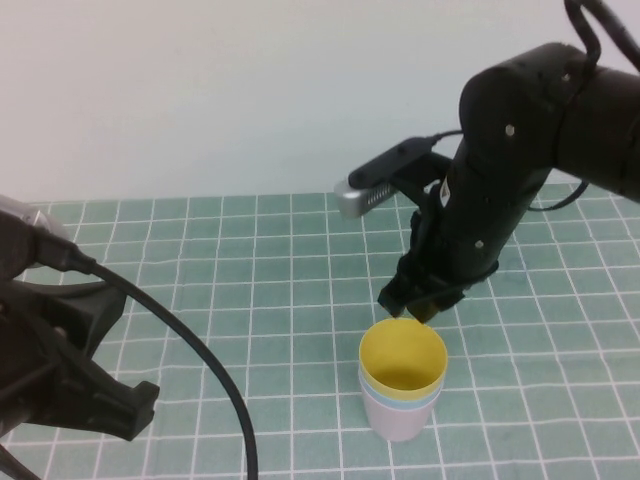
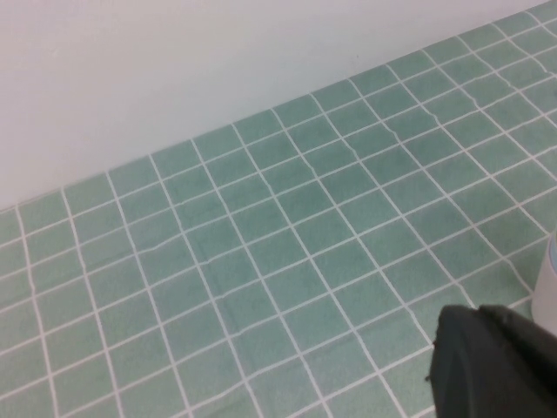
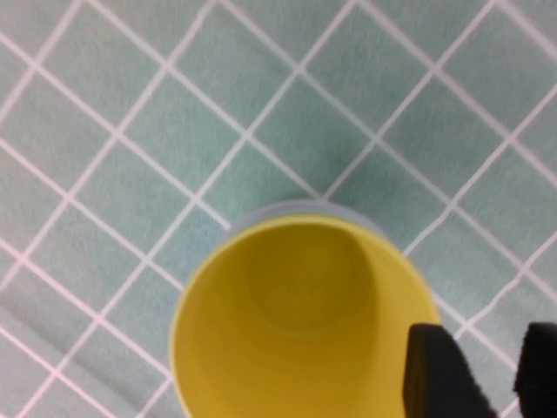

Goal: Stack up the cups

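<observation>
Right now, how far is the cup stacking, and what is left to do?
Done, it seems: the yellow cup sits nested in the blue cup, which sits in the pink cup. In hand: nothing; the right tool, open, hangs beside the yellow rim. The left tool is parked, shut. Left: only withdrawing.

You're looking at a lab-style robot test bench, not a home: bare white wall (image 1: 200, 90), table covered in a green grid-pattern mat (image 1: 250, 290), two black robot arms with exposed cabling (image 1: 190, 350), a camera module strapped on one wrist.
</observation>
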